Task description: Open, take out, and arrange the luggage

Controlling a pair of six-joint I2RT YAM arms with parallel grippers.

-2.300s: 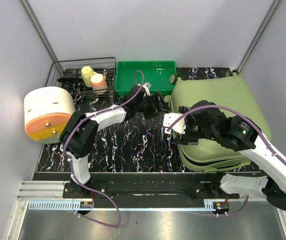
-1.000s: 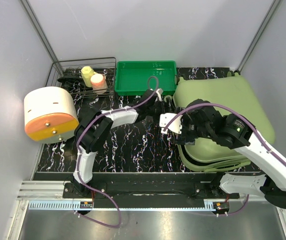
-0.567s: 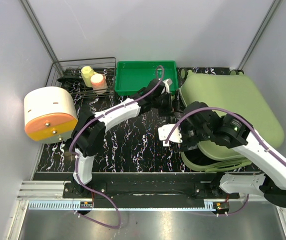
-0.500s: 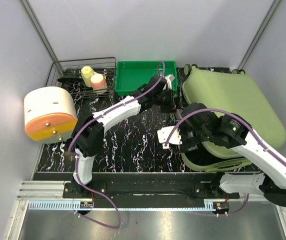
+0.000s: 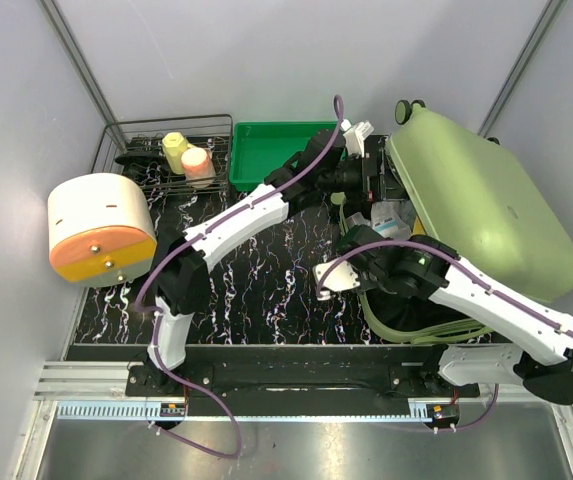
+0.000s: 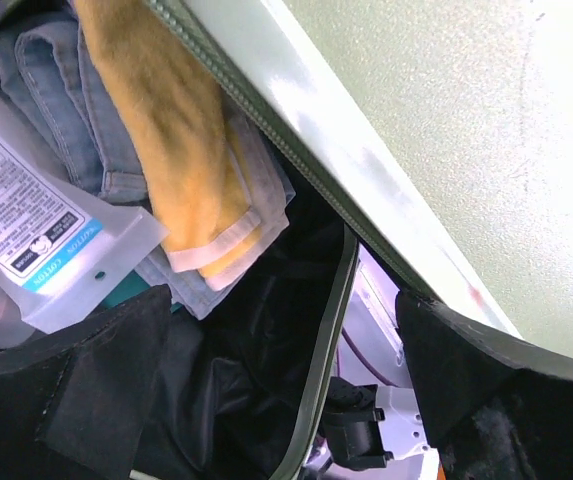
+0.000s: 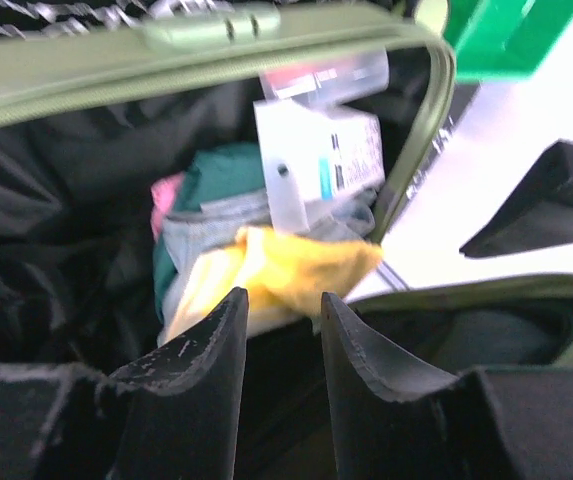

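The large pale olive-green hard-shell suitcase [image 5: 486, 200] lies at 3 o'clock on the table; its lid is swung up and leans toward 2 o'clock, and the black-lined base gapes toward 9 o'clock. The left gripper [image 6: 281, 300] has its jaws spread wide and clamps nothing; the lid's zip rim seems only to rest against one finger, so the lid is propped, not held. The right gripper [image 7: 282, 298] hangs at the mouth of the base; its fingers stand a narrow gap apart with nothing between them.

The main risk, as I judge it, is the lid; if the left arm slides along the smooth rim, the lid may drop onto the right gripper. Pushed too far toward 3 o'clock, it might drag the whole case off line.

The second risk is the pick; the soft yellow folded cloth [image 7: 286, 262] lies over blue denim [image 6: 56, 90] and beside a clear plastic packet with a printed label [image 6: 26, 250]; so narrow a gap may shove the cloth deeper, or pinch two layers and pull out a tangle. The packet looks slippery and could slide from a light grip.
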